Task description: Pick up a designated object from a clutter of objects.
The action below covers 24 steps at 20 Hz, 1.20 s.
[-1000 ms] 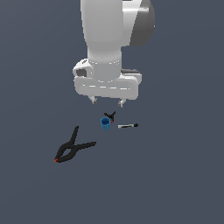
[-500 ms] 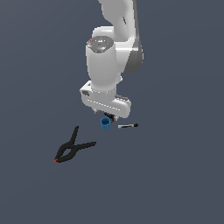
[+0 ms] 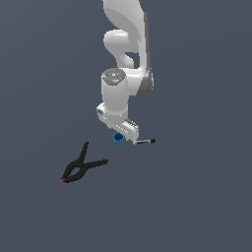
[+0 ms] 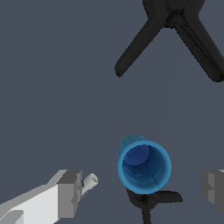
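The small blue cup (image 3: 118, 140) stands upright on the floor, its open mouth facing the wrist camera (image 4: 143, 166). My gripper (image 4: 141, 190) is open and low over it. One grey finger (image 4: 68, 193) and the other (image 4: 213, 187) stand wide apart on either side of the cup, touching nothing. The white hand (image 3: 118, 120) shows just above the cup's top in the exterior view. The tiny black clamp (image 4: 149, 199) lies right beside the cup's base. The thin marker (image 3: 144, 142) lies close on the exterior view's right, its white end (image 4: 89, 183) near one finger.
The large black spring clamp (image 3: 81, 166) with a red tip lies apart on the floor, toward the exterior view's left. Its two handles (image 4: 175, 30) show in the wrist view. Bare dark grey floor surrounds the items.
The arm has come down and the hand now sits just over the blue cup. The tiny clamp is now hidden behind the hand in the exterior view. The objects have not moved.
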### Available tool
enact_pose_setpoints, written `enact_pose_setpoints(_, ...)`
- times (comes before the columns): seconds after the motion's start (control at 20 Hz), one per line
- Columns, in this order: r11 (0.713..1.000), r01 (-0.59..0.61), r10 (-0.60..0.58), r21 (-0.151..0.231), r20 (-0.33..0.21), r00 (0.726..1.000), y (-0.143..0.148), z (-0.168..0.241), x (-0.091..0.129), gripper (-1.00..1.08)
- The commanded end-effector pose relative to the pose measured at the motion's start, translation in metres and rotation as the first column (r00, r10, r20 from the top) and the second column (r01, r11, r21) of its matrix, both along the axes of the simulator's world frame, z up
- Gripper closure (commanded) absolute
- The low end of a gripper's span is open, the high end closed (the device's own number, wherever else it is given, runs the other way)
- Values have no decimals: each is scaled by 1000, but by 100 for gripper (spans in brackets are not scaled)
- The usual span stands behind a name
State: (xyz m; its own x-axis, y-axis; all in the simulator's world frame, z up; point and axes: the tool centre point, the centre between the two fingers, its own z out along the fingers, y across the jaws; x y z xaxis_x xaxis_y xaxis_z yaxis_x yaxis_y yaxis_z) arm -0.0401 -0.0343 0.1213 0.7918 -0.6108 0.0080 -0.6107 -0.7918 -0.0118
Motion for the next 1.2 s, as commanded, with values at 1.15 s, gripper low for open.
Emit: enact_pose_setpoints(1.15,995,98,-98,-5,-14,995,-3,-69,-22,-92)
